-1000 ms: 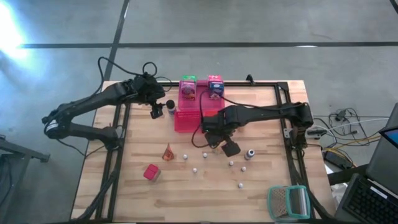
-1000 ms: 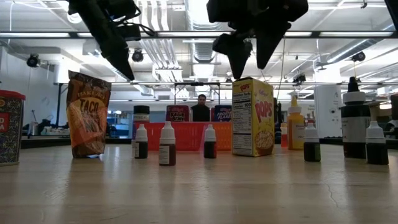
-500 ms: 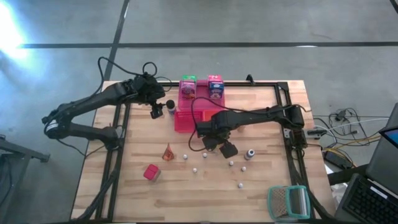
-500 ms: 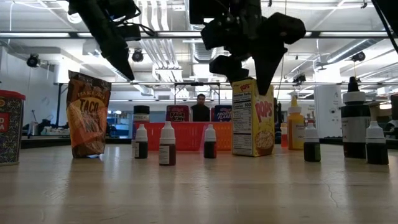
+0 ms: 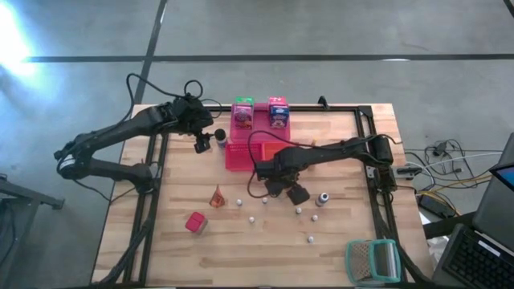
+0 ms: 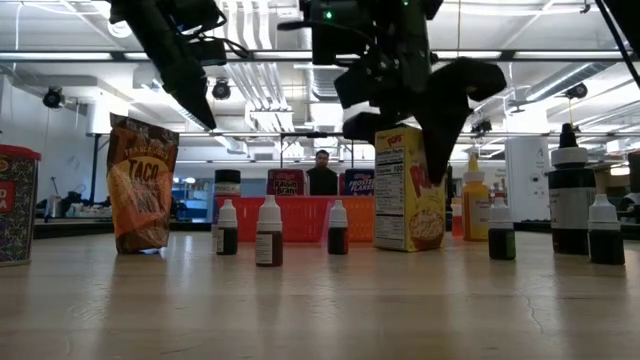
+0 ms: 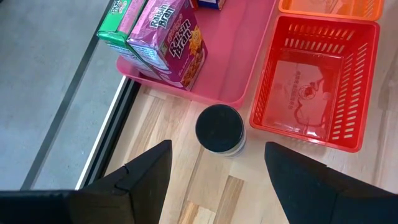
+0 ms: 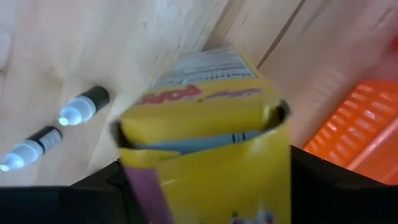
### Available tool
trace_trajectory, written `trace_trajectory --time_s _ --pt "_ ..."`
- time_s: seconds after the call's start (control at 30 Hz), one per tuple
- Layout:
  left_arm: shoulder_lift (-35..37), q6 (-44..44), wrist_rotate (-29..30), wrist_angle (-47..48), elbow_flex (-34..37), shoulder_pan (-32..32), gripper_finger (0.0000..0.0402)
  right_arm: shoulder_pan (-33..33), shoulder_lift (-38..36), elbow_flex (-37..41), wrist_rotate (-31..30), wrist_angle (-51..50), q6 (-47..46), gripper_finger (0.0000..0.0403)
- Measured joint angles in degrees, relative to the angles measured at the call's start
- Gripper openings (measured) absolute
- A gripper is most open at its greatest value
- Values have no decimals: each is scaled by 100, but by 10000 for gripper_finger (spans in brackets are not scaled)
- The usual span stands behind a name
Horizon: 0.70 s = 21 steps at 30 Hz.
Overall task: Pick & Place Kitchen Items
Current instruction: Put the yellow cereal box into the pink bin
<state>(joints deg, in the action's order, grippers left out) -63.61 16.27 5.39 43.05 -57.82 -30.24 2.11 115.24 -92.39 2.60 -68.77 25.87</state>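
Note:
A yellow Pops carton [image 6: 405, 190] stands upright on its base on the table; it fills the right wrist view [image 8: 205, 143]. My right gripper [image 6: 400, 150] is open above and around its top, one finger on each side. It is hidden under my right gripper in the high view [image 5: 283, 186]. My left gripper [image 7: 217, 180] is open and empty above a small dark-lidded jar [image 7: 219, 129], which stands on the table near the far left [image 5: 220, 136]. Pink [image 5: 242, 118], green [image 5: 242, 102] and blue [image 5: 278, 112] cartons stand in a pink tray [image 7: 230, 56]. My right gripper's fingers [image 6: 440, 120] come from above, one on each side of the yellow carton's top end [image 8: 199, 118]. I cannot tell whether they touch it. The carton stands upright on the table.
A red basket [image 7: 311, 87] and an orange tray [image 8: 367, 124] lie beside the pink tray. Several small dropper bottles [image 5: 251, 217] stand mid-table, with a taco bag [image 5: 217, 197] and a red can [image 5: 195, 222] to the left. A teal-framed mesh thing [image 5: 372, 261] lies near right.
My right gripper has gone down, turning as it went. Its fingers, which were above the yellow carton, now stand on either side of the carton's top. The carton has not moved.

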Motion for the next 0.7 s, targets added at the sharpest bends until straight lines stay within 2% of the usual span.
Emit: trace_trajectory --time_s 0.27,0.7 --pt "0 0 0 0 0 0 262 -4 0 91 -132 73 263 235" --pt "0 0 0 0 0 0 262 -11 -3 91 -127 126 -66 176"
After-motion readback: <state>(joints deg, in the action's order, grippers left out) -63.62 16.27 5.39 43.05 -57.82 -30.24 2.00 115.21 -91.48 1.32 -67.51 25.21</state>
